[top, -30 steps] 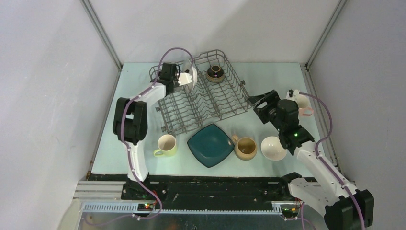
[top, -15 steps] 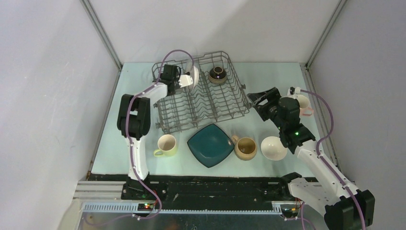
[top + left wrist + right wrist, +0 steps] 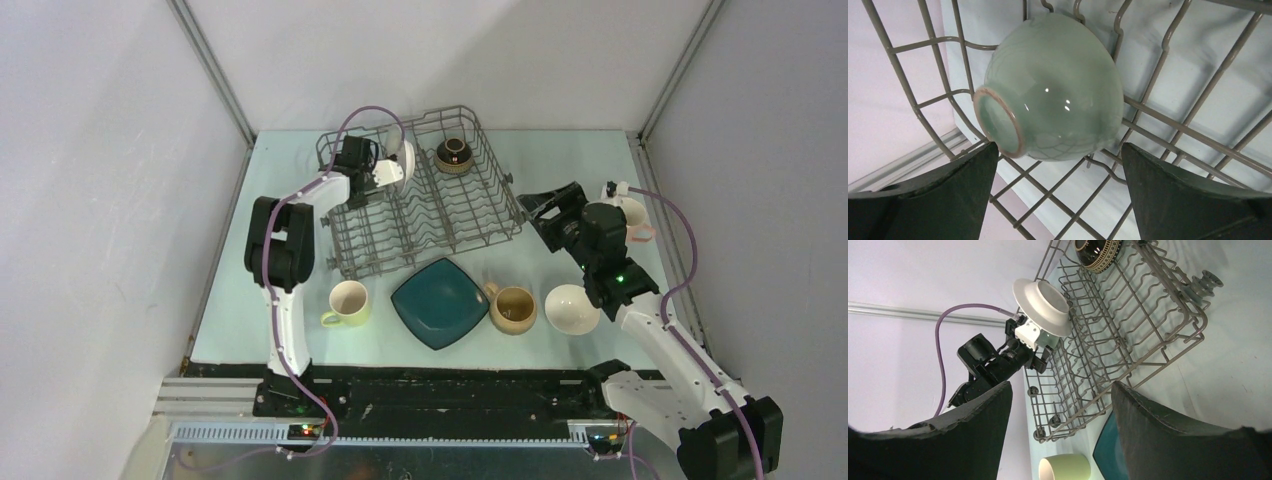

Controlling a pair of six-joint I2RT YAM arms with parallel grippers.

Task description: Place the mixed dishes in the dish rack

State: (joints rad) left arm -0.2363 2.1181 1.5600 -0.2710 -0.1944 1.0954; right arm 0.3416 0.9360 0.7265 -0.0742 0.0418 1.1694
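Note:
The grey wire dish rack (image 3: pixel 440 215) stands at the back middle. A pale green bowl (image 3: pixel 1053 90) lies on its side in the rack's back left corner. My left gripper (image 3: pixel 1058 165) is open around its foot, the fingers (image 3: pixel 948 195) beside it; it shows in the top view (image 3: pixel 386 172). A brown bowl (image 3: pixel 452 153) sits in the rack's back right. In front lie a yellow mug (image 3: pixel 347 302), a teal square plate (image 3: pixel 440 301), a tan mug (image 3: pixel 513 309) and a white bowl (image 3: pixel 571 308). My right gripper (image 3: pixel 538 208) is open and empty right of the rack. The white round plate stands in the rack beside my left gripper.
A pink mug (image 3: pixel 634 220) stands at the right edge, partly hidden behind my right arm. The right wrist view shows the rack (image 3: pixel 1128 305), the left gripper (image 3: pixel 1035 347) and the yellow mug (image 3: pixel 1065 467). White walls close in on three sides.
The rack has swung a little, squarer to the table, with the bowl in it. My left arm's elbow shifted right. The right arm barely moved.

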